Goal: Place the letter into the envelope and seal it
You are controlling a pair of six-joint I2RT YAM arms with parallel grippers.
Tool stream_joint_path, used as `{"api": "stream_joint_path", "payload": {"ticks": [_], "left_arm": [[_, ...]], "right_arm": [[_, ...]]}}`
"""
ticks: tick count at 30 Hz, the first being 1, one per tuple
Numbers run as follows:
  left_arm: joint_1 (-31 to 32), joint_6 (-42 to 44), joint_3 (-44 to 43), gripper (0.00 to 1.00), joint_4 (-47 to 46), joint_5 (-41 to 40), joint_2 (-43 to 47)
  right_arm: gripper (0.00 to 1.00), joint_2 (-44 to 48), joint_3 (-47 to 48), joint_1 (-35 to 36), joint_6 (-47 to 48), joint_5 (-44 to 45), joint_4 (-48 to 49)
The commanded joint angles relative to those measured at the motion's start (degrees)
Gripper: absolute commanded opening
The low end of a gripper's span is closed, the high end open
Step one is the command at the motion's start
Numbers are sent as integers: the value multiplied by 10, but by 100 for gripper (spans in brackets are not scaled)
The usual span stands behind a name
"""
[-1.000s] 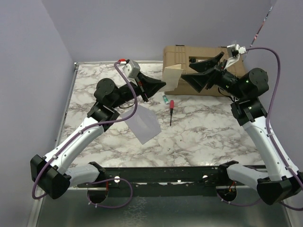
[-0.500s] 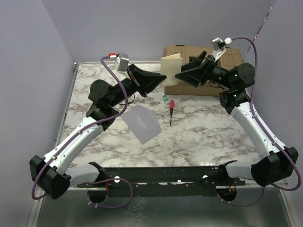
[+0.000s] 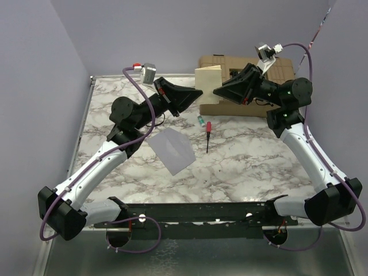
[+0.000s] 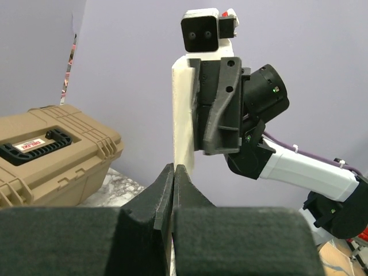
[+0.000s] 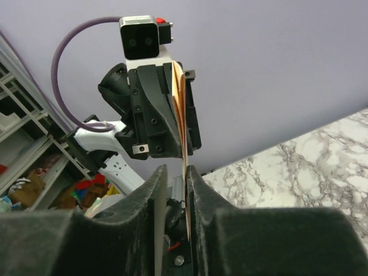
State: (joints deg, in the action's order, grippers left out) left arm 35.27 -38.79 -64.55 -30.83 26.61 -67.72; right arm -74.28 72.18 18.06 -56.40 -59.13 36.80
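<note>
Thin light-tan paper letter [image 3: 208, 82] hangs upright in the air over the far side of the bench, in front of the big tan hard plastic case [image 3: 221, 61]. My left pincer [image 3: 200, 94] is clamped tight on its left edge. My right pincer [image 3: 217, 92] comes at it from the other side. Its fingers [image 5: 154, 195] stand a narrow gap apart with the sheet's edge between them. One finger is at the paper and the other is off it, so I see no grip. The two pincer tips sit just beside each other, so room is tight there.

The white-and-grey marbled bench [image 3: 259, 155] shows open surface in the centre and on the right. The flat grey paper envelope [image 3: 171, 149] lies left of centre, just beside my left forearm and well apart from the letter. A red-handled screwdriver [image 3: 207, 137] and a small green-and-white item [image 3: 200, 120] lie between the envelope and the case, below the held sheet. Lilac walls [image 3: 172, 34] close in the back and both sides.
</note>
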Motion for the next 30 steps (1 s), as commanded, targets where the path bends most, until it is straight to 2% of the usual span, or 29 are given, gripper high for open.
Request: {"api": "stream_joint_path", "payload": {"ticks": [1,2,4,5,7,8,10,14,16,19,26,30], "left_arm": [[2,-15,17,0,-17,-24,-5],[2,-17,22,0,-17,-28,-5],[2,-18,32,0,-17,-39,-4],[2,-18,39,7,-13,-50,-2],[2,-12,57,41,6,-83,9],[2,0,69,54,22,-105,17],[2,26,99,69,65,-155,38],[1,60,145,87,211,-287,76],[-4,65,152,91,281,-309,81],[-12,55,172,92,326,-320,90],[-51,-27,259,93,349,-365,123],[-65,-32,287,82,345,-335,111]], "right_arm": [[14,-16,9,5,-33,7,39],[5,-21,9,4,-36,11,39],[0,-26,9,4,-29,26,13],[0,-27,9,5,-15,34,-11],[0,-24,10,5,24,59,-72],[0,-22,12,4,49,75,-114],[0,-20,17,4,120,111,-199],[0,-28,3,9,200,158,-310],[0,-40,-3,18,224,171,-352],[0,-62,-8,45,244,203,-398],[0,-135,-1,102,284,277,-436],[0,-175,-1,123,288,308,-433]]}}
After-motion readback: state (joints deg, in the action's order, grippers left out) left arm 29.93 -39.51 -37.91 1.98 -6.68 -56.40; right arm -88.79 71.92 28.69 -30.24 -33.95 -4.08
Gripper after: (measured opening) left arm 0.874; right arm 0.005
